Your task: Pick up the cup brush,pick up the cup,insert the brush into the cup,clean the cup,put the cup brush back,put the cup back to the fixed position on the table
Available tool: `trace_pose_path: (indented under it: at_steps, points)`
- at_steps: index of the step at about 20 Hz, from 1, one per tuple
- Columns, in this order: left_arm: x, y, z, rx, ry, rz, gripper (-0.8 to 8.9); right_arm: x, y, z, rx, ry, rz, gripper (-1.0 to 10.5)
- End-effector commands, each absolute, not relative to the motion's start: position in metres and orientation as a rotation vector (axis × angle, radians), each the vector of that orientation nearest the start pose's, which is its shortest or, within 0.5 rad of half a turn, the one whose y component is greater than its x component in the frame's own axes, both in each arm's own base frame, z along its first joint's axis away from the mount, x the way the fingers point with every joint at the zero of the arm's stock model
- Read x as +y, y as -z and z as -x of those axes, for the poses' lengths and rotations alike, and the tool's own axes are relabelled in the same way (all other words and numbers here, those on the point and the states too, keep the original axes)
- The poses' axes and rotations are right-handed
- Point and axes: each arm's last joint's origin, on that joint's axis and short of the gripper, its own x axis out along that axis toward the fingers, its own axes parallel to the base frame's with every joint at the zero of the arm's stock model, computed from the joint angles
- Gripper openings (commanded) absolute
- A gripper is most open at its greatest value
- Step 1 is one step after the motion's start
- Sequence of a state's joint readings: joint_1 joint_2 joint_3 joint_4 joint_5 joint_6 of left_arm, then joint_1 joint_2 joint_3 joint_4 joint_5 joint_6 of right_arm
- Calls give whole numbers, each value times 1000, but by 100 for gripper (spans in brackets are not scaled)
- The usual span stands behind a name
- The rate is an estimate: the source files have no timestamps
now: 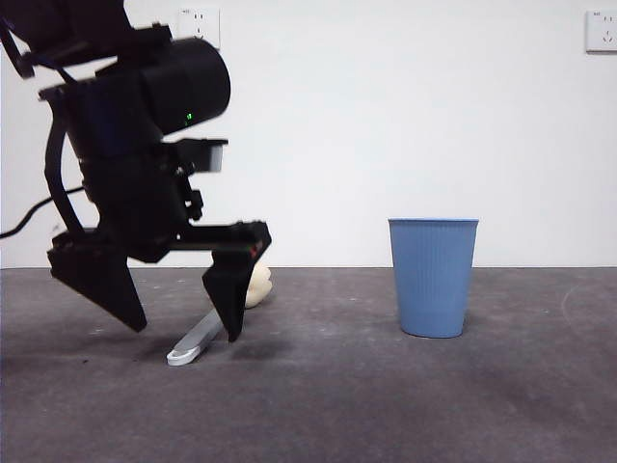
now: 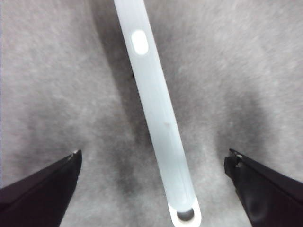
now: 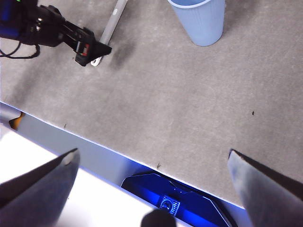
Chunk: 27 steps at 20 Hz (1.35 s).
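Since the cup brush [image 2: 156, 118] lay flat on the table [image 1: 386, 405], L gripper [image 1: 183, 323] straddled its handle, fingers wide open, nothing held; R gripper [image 3: 151, 189] waited back, fingers open, empty.

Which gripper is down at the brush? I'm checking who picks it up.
The left gripper: its open jaws straddle the brush handle lying on the table. The right gripper waits, open, back at the table's edge, far from the cup.
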<state>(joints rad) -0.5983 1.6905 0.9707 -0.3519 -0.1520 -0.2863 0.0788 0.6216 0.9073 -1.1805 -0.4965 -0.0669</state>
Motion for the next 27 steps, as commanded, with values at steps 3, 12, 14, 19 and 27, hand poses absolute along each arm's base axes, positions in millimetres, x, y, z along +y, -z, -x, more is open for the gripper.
trace_pose_path:
  at_steps: [3, 12, 14, 19, 27]
  points:
    - [-180, -158, -269, 1054, 234, -115, 474, 20, -312, -81, 860, -564, -130, 627]
    - [-179, -155, -266, 1104, 214, -118, 303, 20, -312, -81, 863, -563, -134, 627]
    - [-179, -155, -265, 1115, 227, -113, 215, 20, -312, -81, 864, -561, -139, 627]
    - [-181, -154, -263, 1136, 268, -86, 30, 20, -312, -81, 864, -561, -140, 626]
    - [-178, -156, -261, 1165, 277, -92, -8, 21, -312, -81, 865, -564, -140, 626]
